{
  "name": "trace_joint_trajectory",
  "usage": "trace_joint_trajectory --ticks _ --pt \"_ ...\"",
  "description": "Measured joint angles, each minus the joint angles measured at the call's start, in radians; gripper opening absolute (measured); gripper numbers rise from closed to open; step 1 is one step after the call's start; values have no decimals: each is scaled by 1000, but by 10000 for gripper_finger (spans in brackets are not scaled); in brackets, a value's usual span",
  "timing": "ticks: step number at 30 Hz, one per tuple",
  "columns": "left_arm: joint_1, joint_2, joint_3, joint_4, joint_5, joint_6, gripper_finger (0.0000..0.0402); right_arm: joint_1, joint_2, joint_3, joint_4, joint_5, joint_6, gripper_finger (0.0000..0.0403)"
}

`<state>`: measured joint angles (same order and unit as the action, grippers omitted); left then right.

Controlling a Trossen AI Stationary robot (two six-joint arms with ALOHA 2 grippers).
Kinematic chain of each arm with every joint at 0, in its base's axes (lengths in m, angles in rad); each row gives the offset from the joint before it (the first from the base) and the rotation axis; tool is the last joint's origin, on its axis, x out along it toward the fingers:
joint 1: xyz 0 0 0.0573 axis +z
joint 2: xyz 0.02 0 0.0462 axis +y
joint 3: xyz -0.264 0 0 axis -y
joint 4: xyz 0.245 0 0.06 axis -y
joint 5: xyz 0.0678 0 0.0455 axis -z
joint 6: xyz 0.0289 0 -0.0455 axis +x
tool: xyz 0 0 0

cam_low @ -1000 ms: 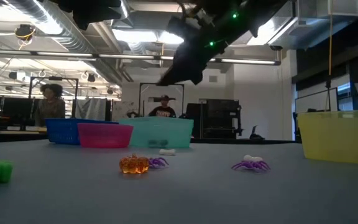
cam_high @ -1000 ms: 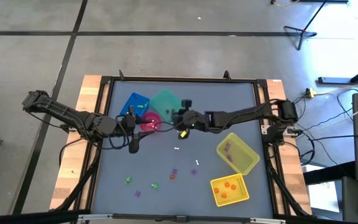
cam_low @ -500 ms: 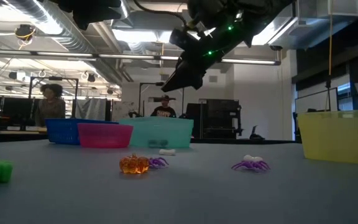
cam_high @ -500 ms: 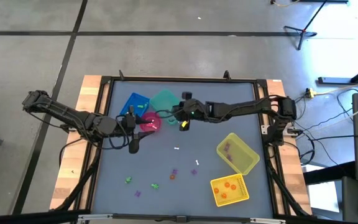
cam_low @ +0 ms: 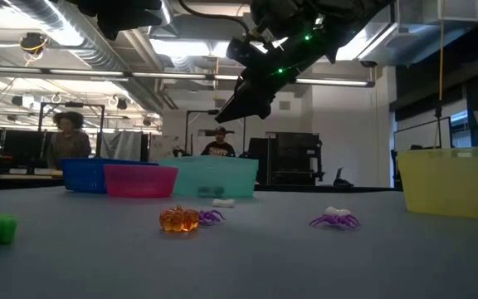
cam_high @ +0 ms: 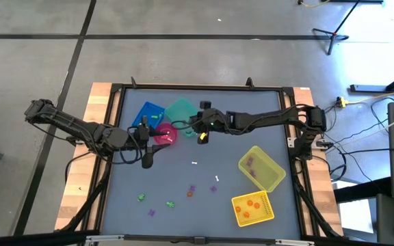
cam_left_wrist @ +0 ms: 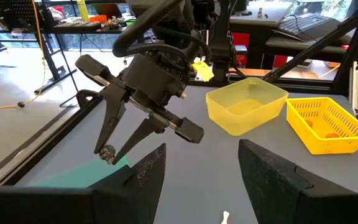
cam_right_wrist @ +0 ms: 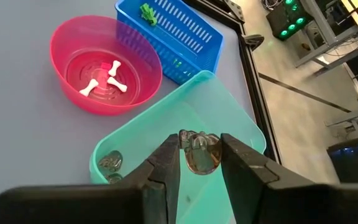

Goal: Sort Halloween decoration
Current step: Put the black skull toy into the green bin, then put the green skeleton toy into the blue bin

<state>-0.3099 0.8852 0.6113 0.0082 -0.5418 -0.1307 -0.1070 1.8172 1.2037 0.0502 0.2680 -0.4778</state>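
Trinket [cam_right_wrist: 200,155], a translucent brownish one, sat pinched between your right gripper's [cam_right_wrist: 197,163] fingers, hanging above the teal bin [cam_right_wrist: 229,118], which lay beside the pink bowl [cam_right_wrist: 67,43] and blue basket [cam_right_wrist: 191,37]. Your left gripper [cam_left_wrist: 201,171] waited nearby with jaws apart, holding nothing.

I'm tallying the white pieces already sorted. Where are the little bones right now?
In the right wrist view, three white bones lie in the pink bowl, beside the blue basket and teal bin.
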Motion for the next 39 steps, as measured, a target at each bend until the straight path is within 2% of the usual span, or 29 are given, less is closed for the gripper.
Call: trace_joint_trajectory --ticks 14,17,22,27,32,39 --pt "0 0 0 0 0 0 187 0 0 0 0 0 1 104" --pt "0 0 0 0 0 0 187 0 0 0 0 0 1 125" --pt "0 0 0 0 0 -4 187 1 0 0 0 5 1 192" --pt "0 1 0 -7 5 -74 187 1 0 0 -1 28 1 241" --pt "-7 17 0 -99 29 -200 187 1 0 0 -11 28 1 263" --pt "-56 87 -1 -255 211 -462 187 1 0 0 -98 29 1 266"
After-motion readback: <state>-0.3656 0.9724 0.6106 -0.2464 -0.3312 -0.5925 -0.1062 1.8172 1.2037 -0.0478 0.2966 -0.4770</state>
